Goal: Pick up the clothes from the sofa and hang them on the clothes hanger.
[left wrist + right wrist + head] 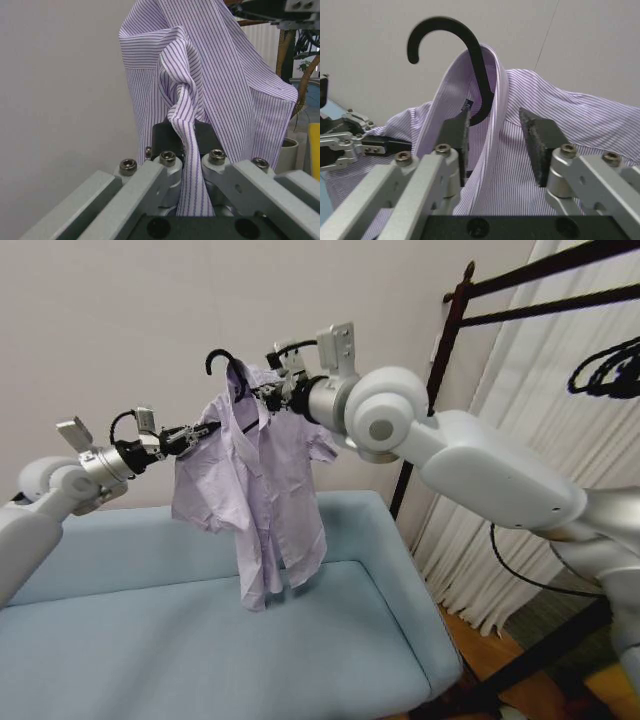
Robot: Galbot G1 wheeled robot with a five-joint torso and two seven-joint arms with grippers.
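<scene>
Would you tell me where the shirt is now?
In the head view the shirt hangs above the sofa, pinched by the left gripper, with the right gripper at its collar.

Plain pale wall [120,320], light-blue sofa [150,640] below, dark wooden rack [452,330] and white curtains [540,410] rightward, wood floor [478,638].
</scene>
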